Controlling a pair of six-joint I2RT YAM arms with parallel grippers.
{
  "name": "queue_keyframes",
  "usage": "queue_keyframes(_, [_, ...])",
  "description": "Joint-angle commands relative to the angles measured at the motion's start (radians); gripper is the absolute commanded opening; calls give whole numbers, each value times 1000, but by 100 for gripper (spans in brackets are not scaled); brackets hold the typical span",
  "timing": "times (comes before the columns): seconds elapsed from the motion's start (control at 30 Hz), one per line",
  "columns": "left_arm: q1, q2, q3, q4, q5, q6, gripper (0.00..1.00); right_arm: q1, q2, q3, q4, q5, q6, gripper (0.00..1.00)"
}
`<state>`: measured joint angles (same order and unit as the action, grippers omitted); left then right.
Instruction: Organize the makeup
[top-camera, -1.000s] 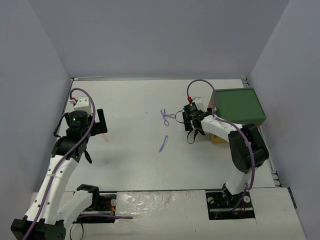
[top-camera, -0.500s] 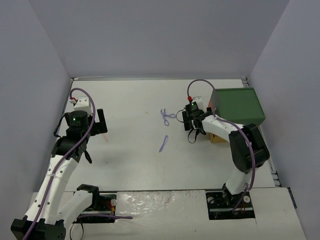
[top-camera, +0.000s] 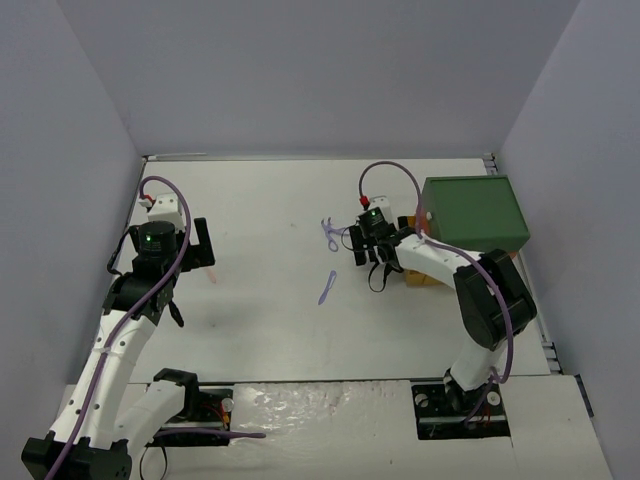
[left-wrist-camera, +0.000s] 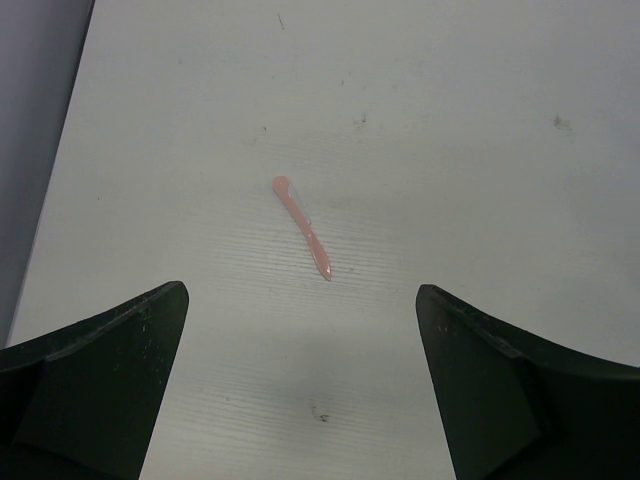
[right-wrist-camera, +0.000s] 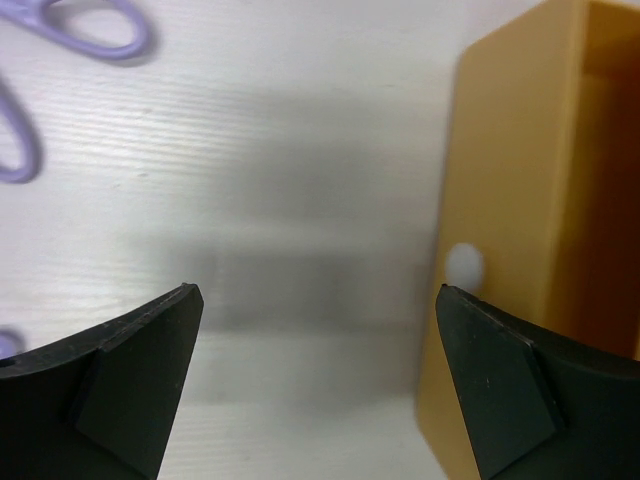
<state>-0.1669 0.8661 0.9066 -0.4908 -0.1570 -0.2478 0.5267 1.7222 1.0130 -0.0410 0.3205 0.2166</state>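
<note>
A pink stick (left-wrist-camera: 302, 228) lies on the white table, ahead of my left gripper (left-wrist-camera: 300, 400), which is open and empty; in the top view the stick (top-camera: 212, 275) lies just beside that gripper (top-camera: 202, 250). Two lilac thin tools lie mid-table: a looped one (top-camera: 333, 235) and a straight one (top-camera: 327, 288). My right gripper (top-camera: 364, 252) is open and empty between the looped tool and the box. In the right wrist view the lilac loops (right-wrist-camera: 95, 25) show at the top left, beyond the gripper (right-wrist-camera: 315, 390). Sponges, discs and dark sticks are out of view.
The big green-topped box (top-camera: 475, 212) stands at the right, with an orange-yellow layer (top-camera: 420, 276) sticking out below it. Its orange wall (right-wrist-camera: 500, 200) fills the right of the right wrist view, close to the right finger. Grey walls enclose the table.
My right gripper has moved left, away from the box and closer to the looped lilac tool. The left arm has not moved.
</note>
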Motion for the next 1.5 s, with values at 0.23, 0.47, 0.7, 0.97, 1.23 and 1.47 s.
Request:
queue_keyframes(0.23, [9,-4,69,32,-4,-14,97,80,17,73,24,-116,84,100])
queue_keyframes(0.47, [9,-7,69,32,-3,-13,97,95,-60,84,-8,72,64,100])
queue_keyframes(0.7, [9,-10,69,32,-3,-13,97,48,-88,94,-48,217,36,100])
queue_keyframes(0.97, [9,-7,69,32,-3,-13,97,-25,-85,80,-45,166,27,100])
queue_keyframes(1.23, [9,-3,69,32,-3,-13,97,-47,-56,65,-19,74,6,100])
queue_keyframes(1.47, [9,-4,69,32,-3,-13,97,-45,-36,61,16,-70,-3,100])
